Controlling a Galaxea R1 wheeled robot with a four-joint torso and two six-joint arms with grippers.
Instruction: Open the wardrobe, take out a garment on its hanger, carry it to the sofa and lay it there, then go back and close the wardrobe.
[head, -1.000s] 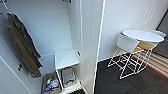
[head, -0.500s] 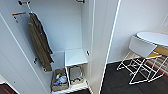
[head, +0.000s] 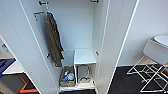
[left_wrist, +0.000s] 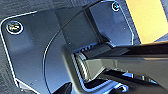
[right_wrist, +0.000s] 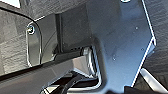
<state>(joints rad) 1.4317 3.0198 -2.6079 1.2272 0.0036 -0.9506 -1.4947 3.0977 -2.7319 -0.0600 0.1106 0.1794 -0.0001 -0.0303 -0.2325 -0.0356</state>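
A: The wardrobe (head: 75, 37) is standing open in the head view, both white doors swung wide. What is hanging inside?

B: One long olive-brown garment (head: 53, 40), drooping from the rail near the left door. That is not the one the task is after. The maroon jacket is not hanging there at this moment, so I cannot say where it is lying, but part of a blue sofa is appearing at the far left.

A: How would a jacket like that be handling?

B: I am judging it soft and light, folding wherever it is unsupported and sliding easily off its hanger (the hanger being the only stiff part). Taking hold at the hanger hook or neck would be keeping it together.

A: And for closing the doors?

B: They are looking stiff, flat and smooth; pushing on the outer edge of the right door (head: 117, 50) would probably be giving the easiest swing.

A: The pincers?

B: Both wrist views are showing the robot's own dark plate and dark carpet. I cannot tell whether either pincer is spread or pressed together, nor whether it is pinching anything.

A: Anything else?

B: A woven basket (head: 67, 78) is sitting on the wardrobe floor, and a white chair (head: 155, 62) is standing well apart to the right.
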